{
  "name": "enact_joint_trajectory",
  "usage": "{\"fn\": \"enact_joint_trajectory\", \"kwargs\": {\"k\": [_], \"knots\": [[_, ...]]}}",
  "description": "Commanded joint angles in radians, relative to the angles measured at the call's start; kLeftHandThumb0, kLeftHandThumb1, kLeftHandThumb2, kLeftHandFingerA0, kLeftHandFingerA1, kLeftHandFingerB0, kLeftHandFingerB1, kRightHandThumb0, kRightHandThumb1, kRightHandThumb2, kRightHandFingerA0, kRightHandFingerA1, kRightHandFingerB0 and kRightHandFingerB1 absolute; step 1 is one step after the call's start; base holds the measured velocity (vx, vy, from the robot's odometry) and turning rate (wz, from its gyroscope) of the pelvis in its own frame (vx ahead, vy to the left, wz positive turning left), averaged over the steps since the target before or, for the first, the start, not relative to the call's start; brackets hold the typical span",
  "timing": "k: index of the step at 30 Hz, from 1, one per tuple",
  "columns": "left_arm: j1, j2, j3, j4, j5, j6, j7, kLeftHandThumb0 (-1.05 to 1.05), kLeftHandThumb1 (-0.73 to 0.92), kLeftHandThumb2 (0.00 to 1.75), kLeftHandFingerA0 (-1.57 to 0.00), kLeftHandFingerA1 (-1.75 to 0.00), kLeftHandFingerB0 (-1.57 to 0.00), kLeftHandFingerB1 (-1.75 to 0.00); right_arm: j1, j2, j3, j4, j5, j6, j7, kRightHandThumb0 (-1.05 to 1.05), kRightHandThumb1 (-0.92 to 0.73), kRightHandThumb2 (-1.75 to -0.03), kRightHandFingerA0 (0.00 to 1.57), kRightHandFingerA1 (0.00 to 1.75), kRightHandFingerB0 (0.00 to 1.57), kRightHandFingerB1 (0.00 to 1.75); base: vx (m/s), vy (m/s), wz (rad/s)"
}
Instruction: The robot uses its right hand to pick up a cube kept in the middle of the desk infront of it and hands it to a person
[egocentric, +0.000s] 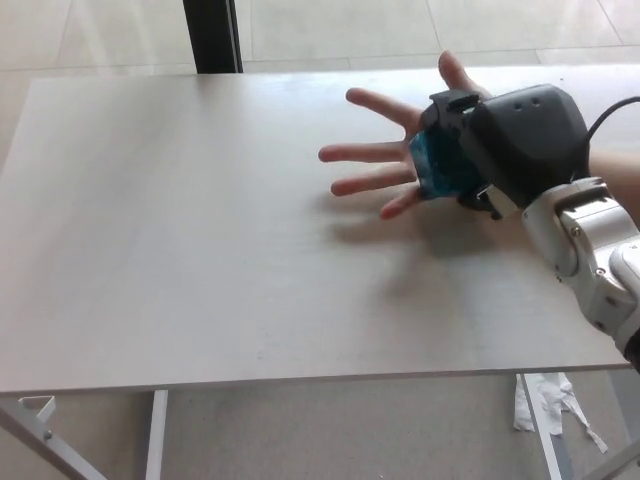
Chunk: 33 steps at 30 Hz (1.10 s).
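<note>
My right hand (500, 145) is shut on the teal cube (436, 166), which shows at the hand's left side. It is held just over the open palm of a person's hand (385, 150), whose spread fingers point left above the white desk (200, 230). Whether the cube touches the palm is hidden by my hand. My left hand is out of the picture.
The person's forearm (615, 175) comes in from the right edge behind my wrist. A black cable (612, 108) arcs over my hand. A dark post (212, 35) stands beyond the desk's far edge. White scraps (545, 400) lie on the floor below the front right corner.
</note>
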Motion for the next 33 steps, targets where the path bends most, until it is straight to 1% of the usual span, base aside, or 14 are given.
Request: {"fn": "enact_joint_trajectory", "kwargs": {"k": [1, 11, 12, 13, 14, 16, 17, 18, 19, 20, 26, 27, 30, 33], "knots": [[0.004, 0.001, -0.014, -0.002, 0.018, -0.017, 0.010, -0.67, 0.75, 0.63, -0.60, -0.53, -0.54, -0.43, -0.065, -0.001, 0.045, 0.073, -0.058, 0.013, -0.023, -0.32, -0.55, -0.60, 0.97, 1.74, 0.92, 0.87, 0.00, 0.000, 0.00], [-0.003, -0.003, -0.010, -0.005, 0.008, -0.003, 0.009, -0.63, 0.75, 0.62, -0.62, -0.56, -0.56, -0.44, -0.189, 0.028, 0.077, 0.238, -0.075, 0.050, -0.120, -0.37, -0.57, -0.59, 0.94, 1.75, 0.89, 0.90, 0.00, 0.000, 0.00], [-0.006, -0.003, -0.013, -0.001, 0.013, -0.004, 0.014, -0.65, 0.74, 0.62, -0.62, -0.53, -0.57, -0.43, -0.196, 0.028, 0.074, 0.241, -0.070, 0.048, -0.120, -0.39, -0.42, -0.90, 1.24, 1.37, 0.83, 0.86, 0.00, 0.000, 0.00], [-0.007, -0.002, -0.014, 0.000, 0.014, -0.003, 0.014, -0.65, 0.74, 0.62, -0.62, -0.53, -0.57, -0.43, -0.198, 0.030, 0.074, 0.246, -0.068, 0.047, -0.123, -0.39, -0.42, -0.90, 1.24, 1.37, 0.83, 0.86, 0.00, 0.000, 0.00], [-0.006, -0.004, -0.007, 0.003, 0.008, -0.004, 0.014, -0.66, 0.73, 0.62, -0.64, -0.54, -0.58, -0.43, -0.200, 0.027, 0.074, 0.238, -0.068, 0.049, -0.112, -0.36, -0.60, -0.65, 0.88, 1.65, 0.83, 0.70, 0.00, 0.000, 0.00], [0.000, -0.004, -0.011, 0.004, 0.014, -0.016, 0.014, -0.65, 0.74, 0.62, -0.64, -0.57, -0.59, -0.44, -0.201, 0.025, 0.079, 0.216, -0.070, 0.070, -0.052, -0.41, -0.65, -0.62, 0.82, 1.50, 0.75, 0.66, 0.00, 0.000, 0.00], [-0.002, -0.006, -0.012, 0.006, 0.016, -0.008, 0.021, -0.65, 0.74, 0.62, -0.65, -0.57, -0.59, -0.44, -0.197, 0.024, 0.082, 0.174, -0.071, 0.111, 0.043, -0.61, -0.50, -0.92, 0.49, 0.81, 0.36, 0.56, 0.00, 0.000, 0.00], [-0.003, -0.007, -0.012, 0.008, 0.017, -0.005, 0.024, -0.65, 0.74, 0.62, -0.65, -0.57, -0.59, -0.44, -0.194, 0.022, 0.083, 0.153, -0.072, 0.130, 0.085, -0.61, -0.50, -0.92, 0.49, 0.81, 0.36, 0.56, 0.00, 0.000, 0.00], [-0.003, -0.005, -0.009, 0.004, 0.012, -0.003, 0.018, -0.67, 0.73, 0.62, -0.63, -0.57, -0.56, -0.44, -0.197, 0.026, 0.094, 0.111, -0.082, 0.188, 0.206, -0.83, -0.50, -0.90, 0.02, 0.43, 0.10, 0.46, 0.00, 0.000, 0.00], [-0.001, -0.004, -0.010, 0.003, 0.012, -0.006, 0.016, -0.67, 0.74, 0.62, -0.65, -0.58, -0.59, -0.45, -0.194, 0.027, 0.090, 0.087, -0.074, 0.205, 0.255, -0.88, -0.52, -0.92, 0.00, 0.25, 0.09, 0.34, 0.00, 0.000, 0.00], [0.010, -0.001, 0.001, -0.011, -0.004, -0.012, -0.007, -0.65, 0.76, 0.62, -0.60, -0.56, -0.56, -0.45, -0.194, -0.003, 0.049, -0.068, -0.012, 0.275, 0.542, -0.84, -0.45, -0.95, 0.00, 0.28, 0.00, 0.16, 0.00, 0.000, 0.00], [0.009, 0.001, -0.005, -0.011, 0.002, -0.009, -0.005, -0.64, 0.76, 0.63, -0.57, -0.54, -0.52, -0.44, -0.198, -0.018, 0.037, -0.099, 0.008, 0.277, 0.599, -1.01, -0.43, -0.71, 0.00, 0.00, 0.00, 0.00, 0.00, 0.000, 0.00], [0.009, 0.001, -0.001, -0.009, -0.003, -0.005, -0.006, -0.65, 0.75, 0.62, -0.57, -0.55, -0.54, -0.44, -0.193, -0.065, 0.001, -0.187, 0.062, 0.268, 0.711, -0.94, -0.54, -0.99, 0.00, 0.23, 0.00, 0.05, 0.00, 0.000, 0.00], [0.001, -0.001, 0.004, 0.003, -0.003, 0.000, 0.004, -0.66, 0.74, 0.62, -0.59, -0.54, -0.54, -0.43, -0.177, -0.118, -0.046, -0.267, 0.112, 0.259, 0.777, -0.89, -0.50, -0.98, 0.00, 0.24, 0.00, 0.06, 0.00, 0.000, 0.00]]}}
